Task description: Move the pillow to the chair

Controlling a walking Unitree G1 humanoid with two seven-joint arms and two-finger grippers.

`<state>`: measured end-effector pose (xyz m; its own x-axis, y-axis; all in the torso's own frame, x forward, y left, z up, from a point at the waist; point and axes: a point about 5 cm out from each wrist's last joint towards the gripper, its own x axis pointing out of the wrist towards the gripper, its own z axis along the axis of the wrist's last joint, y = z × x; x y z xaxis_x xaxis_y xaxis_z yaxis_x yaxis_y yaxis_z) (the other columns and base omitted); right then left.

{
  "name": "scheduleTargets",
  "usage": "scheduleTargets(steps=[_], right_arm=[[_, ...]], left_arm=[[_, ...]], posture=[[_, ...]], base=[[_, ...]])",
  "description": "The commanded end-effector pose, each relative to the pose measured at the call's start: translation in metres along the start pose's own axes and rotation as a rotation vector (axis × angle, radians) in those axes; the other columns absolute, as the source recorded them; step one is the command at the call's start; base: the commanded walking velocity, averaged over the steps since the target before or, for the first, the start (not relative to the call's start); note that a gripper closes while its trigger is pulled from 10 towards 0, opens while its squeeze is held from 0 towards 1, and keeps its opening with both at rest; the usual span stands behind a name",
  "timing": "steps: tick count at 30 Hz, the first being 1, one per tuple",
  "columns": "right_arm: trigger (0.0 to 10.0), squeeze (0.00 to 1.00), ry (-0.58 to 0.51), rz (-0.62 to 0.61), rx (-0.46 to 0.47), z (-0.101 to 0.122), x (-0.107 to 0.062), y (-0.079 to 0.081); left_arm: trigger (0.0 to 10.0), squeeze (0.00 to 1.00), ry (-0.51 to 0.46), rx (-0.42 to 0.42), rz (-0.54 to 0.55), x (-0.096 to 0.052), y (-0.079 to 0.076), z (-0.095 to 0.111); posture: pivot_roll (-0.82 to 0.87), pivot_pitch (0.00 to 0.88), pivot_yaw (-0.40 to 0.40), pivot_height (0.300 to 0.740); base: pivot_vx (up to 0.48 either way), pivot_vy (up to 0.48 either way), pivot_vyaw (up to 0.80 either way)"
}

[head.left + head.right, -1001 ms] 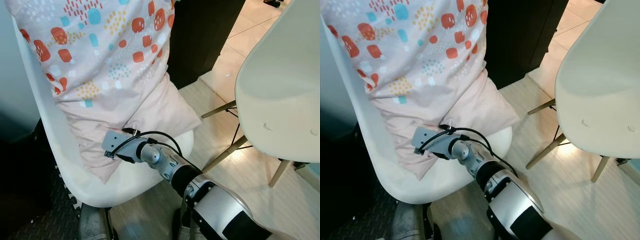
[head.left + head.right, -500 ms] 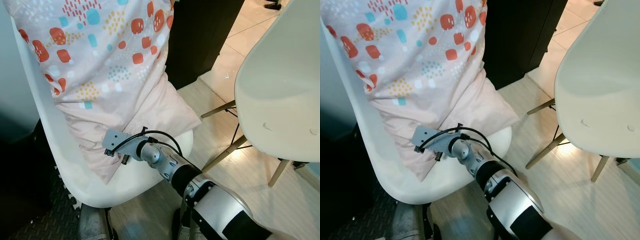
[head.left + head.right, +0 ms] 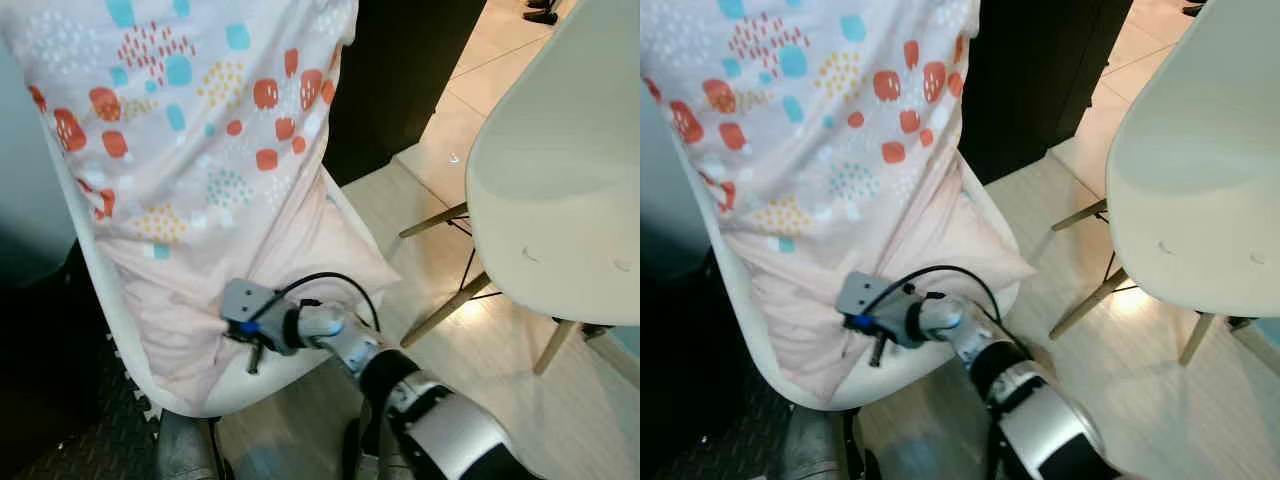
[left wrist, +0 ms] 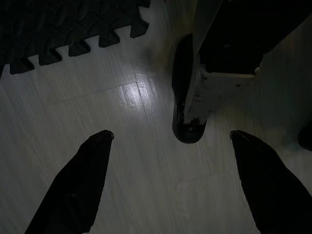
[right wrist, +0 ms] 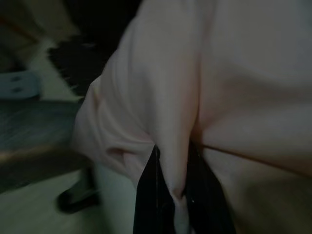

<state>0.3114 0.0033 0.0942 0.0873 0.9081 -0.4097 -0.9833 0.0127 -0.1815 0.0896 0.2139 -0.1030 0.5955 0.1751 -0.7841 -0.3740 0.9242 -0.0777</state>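
Note:
A pale pink pillow (image 3: 200, 150) printed with red, blue and yellow spots leans against the back of the white shell chair (image 3: 290, 368) on the left, and its lower part spreads over the seat. My right gripper (image 3: 255, 352) is at the pillow's lower edge near the front of the seat. In the right wrist view its black fingers (image 5: 146, 200) are shut on a fold of the pink pillow fabric (image 5: 234, 97). My left gripper (image 4: 171, 134) hangs low over the pale floor, its two fingers wide apart and nothing between them.
A second white shell chair (image 3: 560, 200) on wooden legs stands close on the right. A black cabinet (image 3: 400, 70) rises behind the gap between the chairs. Black foam mat (image 3: 50, 420) covers the floor at the left. My own foot (image 4: 187, 97) is below the left gripper.
The right gripper has drawn back toward the seat's front edge, and the pillow's lower edge has come with it. The whole view has also shifted a little.

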Motion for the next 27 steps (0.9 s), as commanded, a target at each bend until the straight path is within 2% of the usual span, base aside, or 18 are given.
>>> scheduleTargets(steps=[1, 7, 9, 10, 12, 13, 14, 15, 17, 20, 21, 23, 27], right_arm=[[0.0, 0.00, 0.023, 0.103, 0.069, -0.015, 0.001, 0.015], [0.0, 0.00, -0.015, 0.101, 0.082, -0.014, -0.001, 0.015], [0.0, 0.00, -0.029, 0.059, 0.101, -0.014, 0.003, 0.016], [4.0, 0.00, -0.009, -0.008, 0.123, -0.016, 0.006, 0.014], [4.0, 0.00, 0.010, -0.057, 0.136, -0.017, 0.007, 0.012], [10.0, 0.00, 0.009, -0.088, 0.146, -0.017, 0.009, 0.012], [10.0, 0.00, 0.009, -0.088, 0.146, -0.017, 0.009, 0.012], [10.0, 0.00, -0.015, -0.138, 0.192, -0.016, 0.009, 0.008], [10.0, 0.00, -0.042, -0.173, 0.221, -0.014, 0.009, 0.006], [10.0, 0.00, -0.072, -0.194, 0.245, -0.011, 0.009, 0.003], [10.0, 0.00, -0.137, -0.221, 0.314, -0.007, 0.009, 0.001], [10.0, 0.00, -0.188, -0.217, 0.376, -0.006, 0.008, 0.001], [10.0, 0.00, -0.223, -0.209, 0.420, -0.008, 0.005, 0.002]], left_arm=[[10.0, 0.00, -0.166, -0.025, 0.021, 0.010, 0.004, 0.041], [10.0, 0.00, -0.144, -0.017, 0.003, 0.011, -0.003, 0.036], [10.0, 0.00, -0.136, -0.018, 0.003, 0.010, -0.004, 0.034], [10.0, 0.00, -0.130, -0.017, 0.002, 0.010, -0.004, 0.033], [10.0, 0.00, -0.127, -0.017, 0.001, 0.010, -0.004, 0.032], [10.0, 0.00, -0.122, -0.012, -0.001, 0.010, -0.004, 0.031], [10.0, 0.00, -0.122, -0.012, -0.001, 0.010, -0.004, 0.031], [10.0, 0.00, -0.117, -0.007, -0.004, 0.010, -0.004, 0.030], [10.0, 0.00, -0.115, -0.005, -0.007, 0.010, -0.005, 0.030], [10.0, 0.00, -0.119, -0.002, -0.010, 0.010, -0.006, 0.031], [10.0, 0.00, -0.144, -0.007, -0.015, 0.012, -0.008, 0.037], [10.0, 0.00, -0.170, -0.003, -0.018, 0.014, -0.008, 0.045], [10.0, 0.00, -0.201, -0.007, -0.007, 0.015, -0.005, 0.053]], posture=[[0.11, 0.263, -0.083, 0.531], [0.10, 0.259, -0.076, 0.531], [0.10, 0.258, -0.074, 0.531], [0.10, 0.256, -0.074, 0.531], [0.10, 0.259, -0.071, 0.531], [0.10, 0.261, -0.070, 0.531], [0.10, 0.261, -0.070, 0.531], [0.09, 0.263, -0.067, 0.531], [0.10, 0.264, -0.068, 0.536], [0.10, 0.281, -0.066, 0.541], [0.09, 0.306, -0.062, 0.551], [0.09, 0.303, -0.068, 0.561], [0.09, 0.289, -0.063, 0.571]], base=[[0.000, 0.000, 0.00], [0.000, 0.000, 0.00], [0.000, 0.000, 0.00], [0.000, 0.000, 0.00], [0.000, 0.000, 0.00], [0.000, 0.000, 0.00], [0.000, 0.000, 0.00], [0.000, 0.000, 0.00], [0.000, 0.000, 0.00], [0.000, 0.000, 0.00], [0.000, 0.000, 0.00], [0.000, 0.000, 0.00], [0.000, 0.000, 0.00]])
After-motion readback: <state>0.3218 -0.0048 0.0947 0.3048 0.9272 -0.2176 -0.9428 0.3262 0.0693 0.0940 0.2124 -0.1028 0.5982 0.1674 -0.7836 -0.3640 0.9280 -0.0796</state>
